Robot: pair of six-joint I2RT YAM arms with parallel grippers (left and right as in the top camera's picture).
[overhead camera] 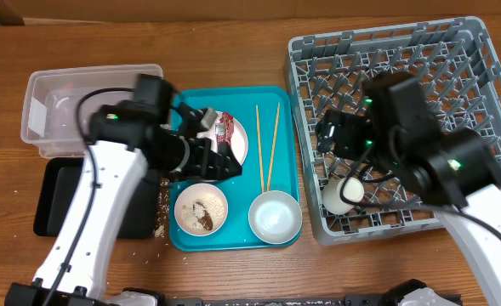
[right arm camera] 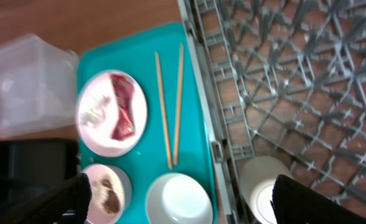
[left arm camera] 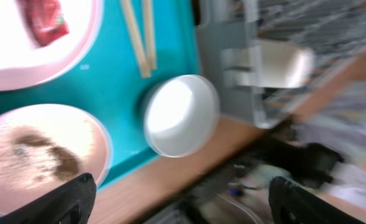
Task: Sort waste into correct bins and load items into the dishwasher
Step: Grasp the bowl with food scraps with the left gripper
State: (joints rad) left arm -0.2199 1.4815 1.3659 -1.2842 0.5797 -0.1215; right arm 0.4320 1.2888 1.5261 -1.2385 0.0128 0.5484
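Your left gripper (left arm camera: pixel 179 190) gapes wide, empty, above teal tray (left arm camera: pixel 108 81) edge, dirty bowl (left arm camera: pixel 36 155) and clean bowl (left arm camera: pixel 181 115) beneath. Your right gripper (right arm camera: pixel 184 186) wide too, empty, over rack (right arm camera: pixel 202 78); cup (right arm camera: pixel 263 186) lies in rack's corner beside tray. Red wrapper (right arm camera: pixel 122 106) on plate (right arm camera: pixel 108 144), chopsticks (right arm camera: pixel 179 99) alongside.

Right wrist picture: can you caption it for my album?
Teal tray with plate, chopsticks, a clean bowl and a dirty bowl beside the rack holding a cup.
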